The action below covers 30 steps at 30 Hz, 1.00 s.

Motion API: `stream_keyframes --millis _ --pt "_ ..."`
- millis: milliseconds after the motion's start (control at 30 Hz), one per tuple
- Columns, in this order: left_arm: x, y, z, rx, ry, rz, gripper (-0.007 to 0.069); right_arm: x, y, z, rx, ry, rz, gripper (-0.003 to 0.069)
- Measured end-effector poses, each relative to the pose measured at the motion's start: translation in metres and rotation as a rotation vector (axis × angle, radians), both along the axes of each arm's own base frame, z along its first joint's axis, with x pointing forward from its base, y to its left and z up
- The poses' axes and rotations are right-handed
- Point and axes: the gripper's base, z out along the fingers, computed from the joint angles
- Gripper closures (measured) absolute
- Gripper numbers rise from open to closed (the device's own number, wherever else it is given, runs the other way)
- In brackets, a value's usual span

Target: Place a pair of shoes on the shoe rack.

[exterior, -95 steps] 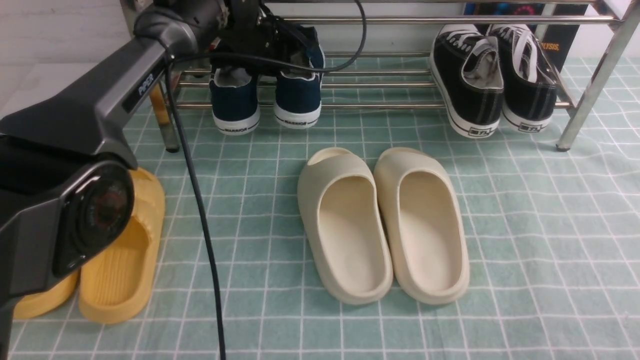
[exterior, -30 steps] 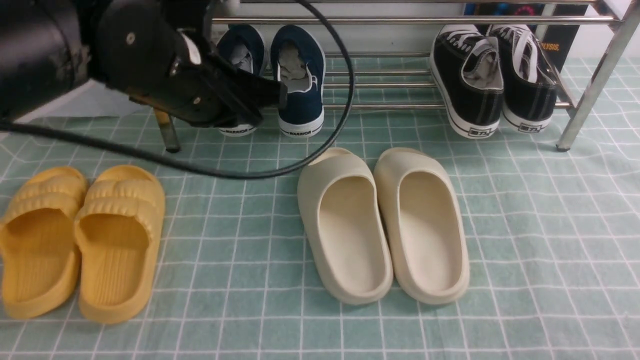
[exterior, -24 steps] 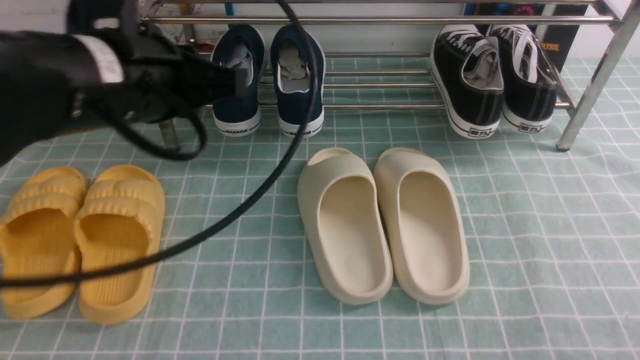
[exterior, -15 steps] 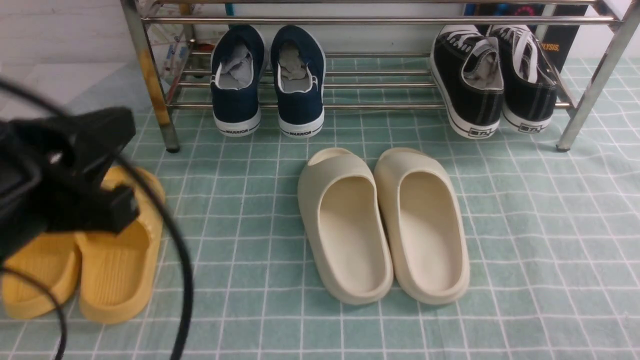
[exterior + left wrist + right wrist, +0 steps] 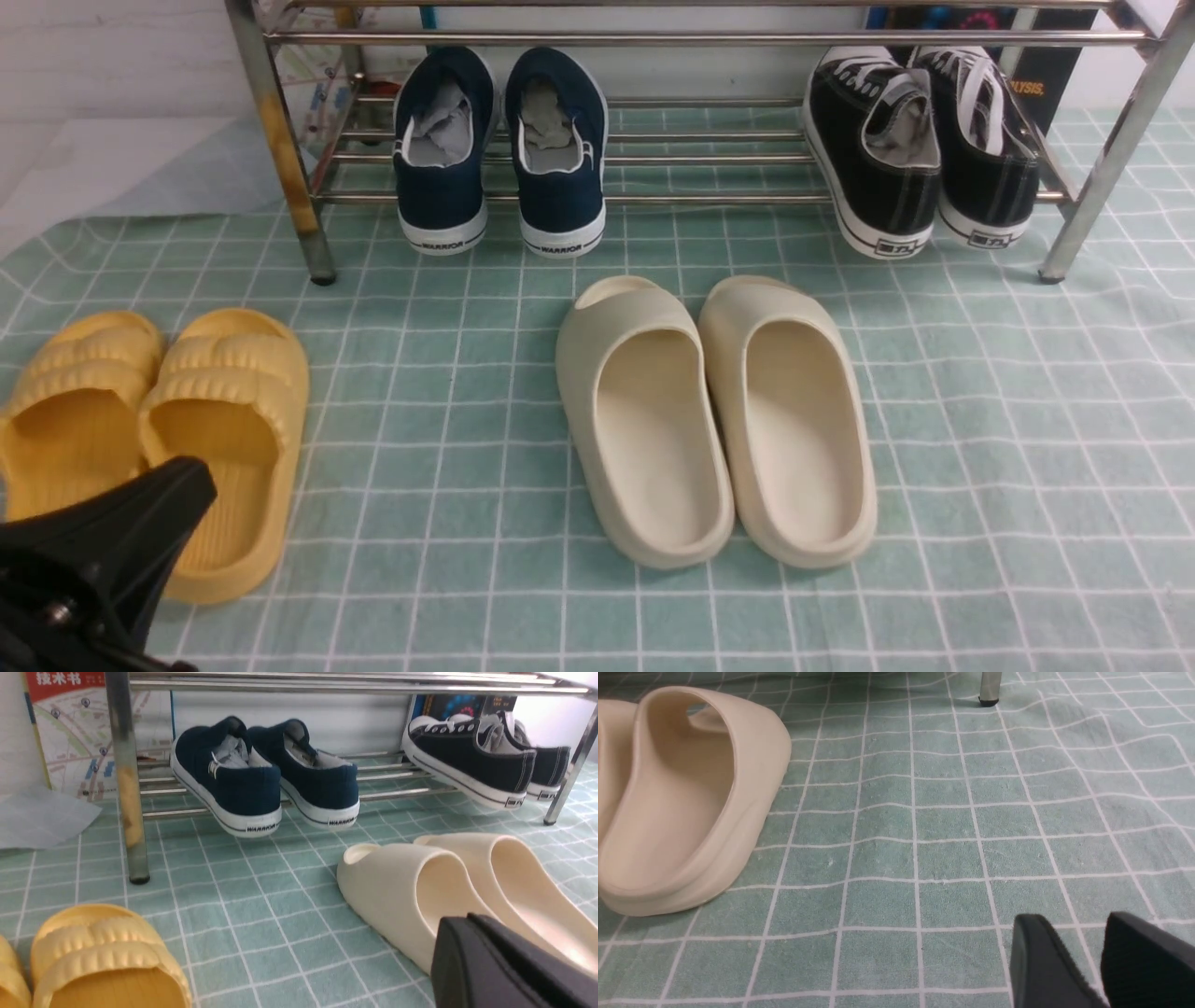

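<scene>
The pair of shoes, two navy slip-ons [image 5: 441, 159] [image 5: 558, 159] with white soles, stands side by side on the lower bars of the chrome shoe rack [image 5: 709, 39], heels toward me and hanging a little over the front bar. In the left wrist view the shoes [image 5: 261, 779] sit far beyond the gripper. My left gripper [image 5: 191, 481] is raised at the near left, over the yellow slides, shut and empty. My right gripper [image 5: 1076, 919] hovers over bare cloth, open with nothing between its fingers; it is out of the front view.
Black lace-up sneakers [image 5: 920, 140] fill the rack's right end. Cream slides [image 5: 709, 420] lie on the green checked cloth mid-floor, and yellow slides [image 5: 187, 411] at the near left. Rack legs [image 5: 303, 215] [image 5: 1092, 187] stand at either side.
My left arm has pulled back from the rack, swinging left and slightly up to the near-left corner. The navy shoes stay on the rack, untouched.
</scene>
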Motion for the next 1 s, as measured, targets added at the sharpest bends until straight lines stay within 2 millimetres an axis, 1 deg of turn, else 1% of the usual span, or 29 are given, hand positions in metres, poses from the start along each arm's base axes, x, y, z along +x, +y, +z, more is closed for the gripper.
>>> stream_keyframes --millis 100,267,400,433,533,567,600,667,800,833,867,900,1000 --pt "0.000 0.000 -0.006 0.012 0.017 0.001 0.0638 0.000 0.000 0.000 0.000 0.000 0.000 0.0419" --pt "-0.001 0.000 -0.007 0.020 0.013 0.000 0.0638 0.000 0.000 0.000 0.000 0.000 0.000 0.0419" --pt "-0.010 0.007 -0.013 -0.003 -0.040 0.031 0.0638 0.000 0.000 0.000 0.000 0.000 0.000 0.0419" --pt "-0.016 0.013 -0.015 -0.023 -0.089 0.077 0.0638 0.000 0.000 0.000 0.000 0.000 0.000 0.0419" --pt "-0.025 0.021 -0.020 -0.063 -0.173 0.157 0.0638 0.000 0.000 0.000 0.000 0.000 0.000 0.0419" --pt "-0.025 0.021 -0.020 -0.065 -0.175 0.162 0.0638 0.000 0.000 0.000 0.000 0.000 0.000 0.0419" --pt "-0.027 0.024 -0.028 -0.085 -0.204 0.201 0.0638 0.000 0.000 0.000 0.000 0.000 0.000 0.0419" --pt "-0.026 0.025 -0.040 -0.091 -0.176 0.229 0.0638 0.000 0.000 0.000 0.000 0.000 0.000 0.0419" --pt "-0.025 0.027 -0.052 -0.090 -0.086 0.259 0.0638 0.000 0.000 0.000 0.000 0.000 0.000 0.0419" --pt "-0.025 0.028 -0.057 -0.092 -0.029 0.270 0.0638 0.000 0.000 0.000 0.000 0.000 0.000 0.0419" --pt "-0.025 0.028 -0.059 -0.091 -0.013 0.273 0.0638 0.000 0.000 0.000 0.000 0.000 0.000 0.0419" --pt "-0.025 0.028 -0.066 -0.083 0.058 0.282 0.0638 0.000 0.000 0.000 0.000 0.000 0.000 0.0419" --pt "-0.027 0.028 -0.073 -0.080 0.142 0.284 0.0638 0.000 0.000 0.000 0.000 0.000 0.000 0.0419"
